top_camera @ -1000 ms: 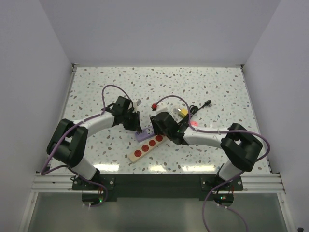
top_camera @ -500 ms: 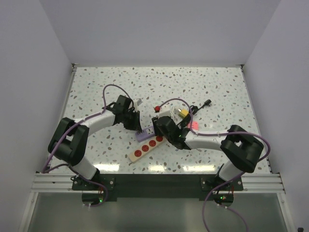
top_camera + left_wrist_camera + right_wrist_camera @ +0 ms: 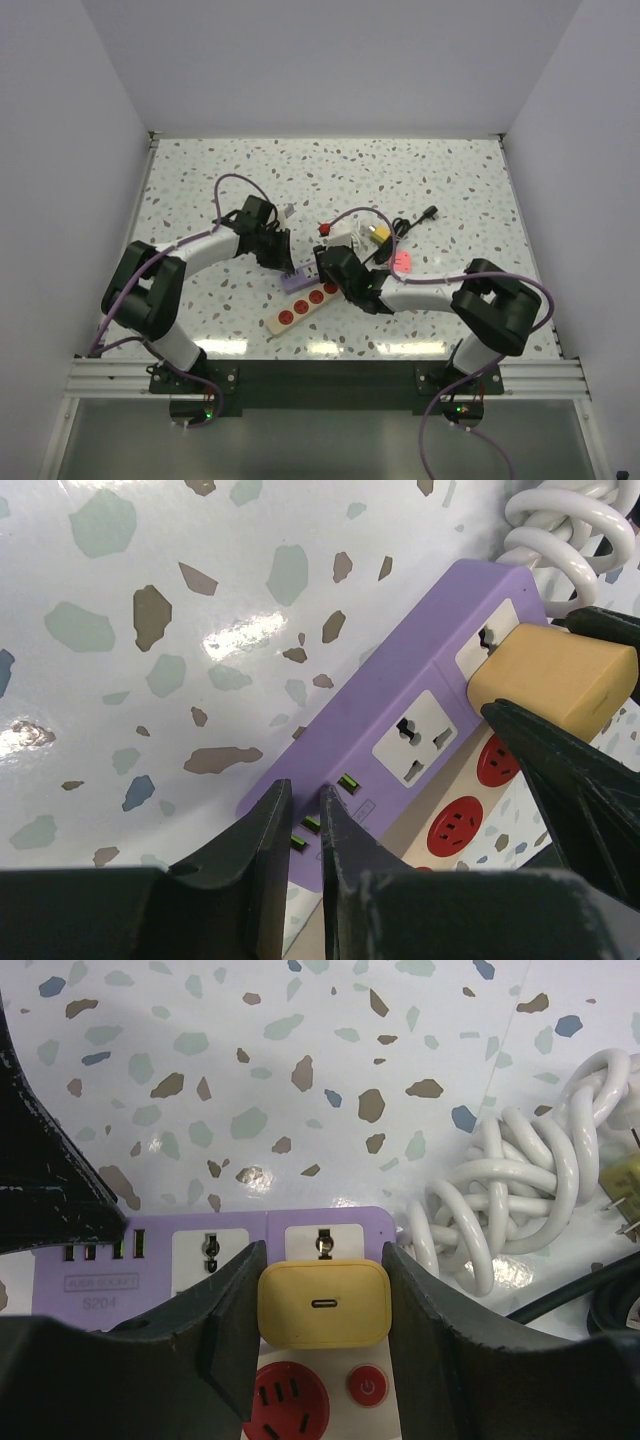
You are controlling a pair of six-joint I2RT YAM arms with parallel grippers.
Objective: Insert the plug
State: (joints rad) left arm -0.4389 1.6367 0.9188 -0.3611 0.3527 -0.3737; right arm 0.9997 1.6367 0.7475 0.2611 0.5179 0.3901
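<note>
As right pincer (image 3: 322,1260) edged nearer, the plug (image 3: 324,1307) reached the purple strip (image 3: 165,1260).

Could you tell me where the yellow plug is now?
In the right wrist view, the yellow plug sits between the right gripper's fingers, at the purple power strip's end socket, left of the white cable.

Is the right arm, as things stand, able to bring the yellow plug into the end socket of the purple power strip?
Probably yes. The right gripper holds the yellow plug directly at that socket, nothing lies between, and the left gripper sits at the other end of the strip.
</note>
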